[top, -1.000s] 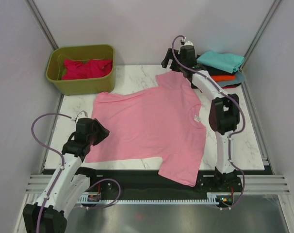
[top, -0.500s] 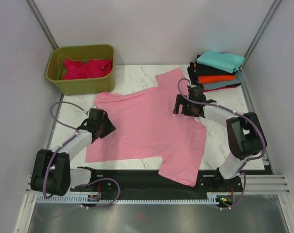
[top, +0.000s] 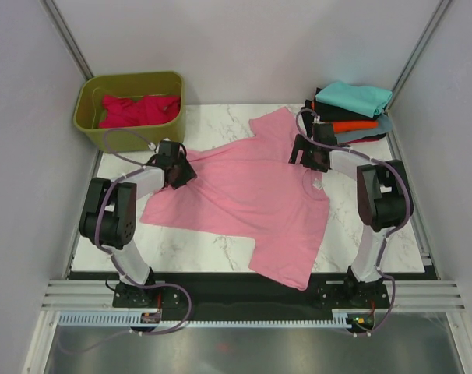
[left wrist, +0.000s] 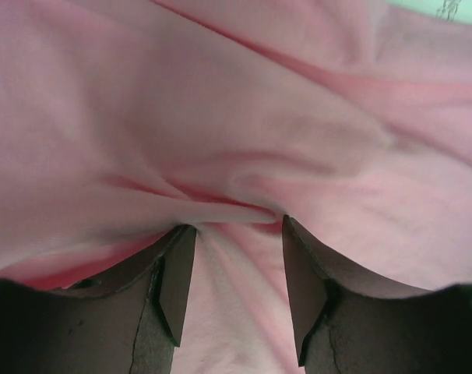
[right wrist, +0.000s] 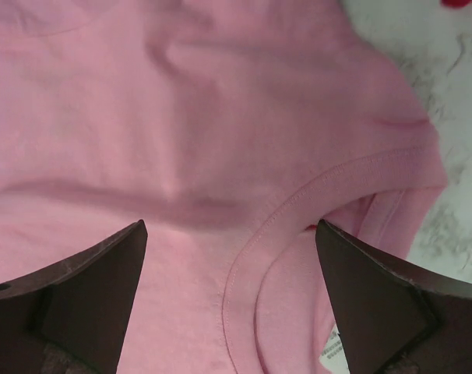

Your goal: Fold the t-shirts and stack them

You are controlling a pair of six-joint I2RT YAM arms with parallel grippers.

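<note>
The left gripper (top: 181,167) has dragged the body of the light pink cloth t-shirt (top: 244,195) toward the far side, drawing the near corner inward; the right gripper (top: 303,156) moved from sleeve to collar.

A white marble-patterned worktop (top: 189,253) carries a light pink t-shirt (top: 251,195), spread flat and slightly skewed across its middle, one sleeve hanging past the near edge. An olive-green plastic tub (top: 127,136) stands at the far left corner and a stack of folded t-shirts (top: 349,117) at the far right.
</note>
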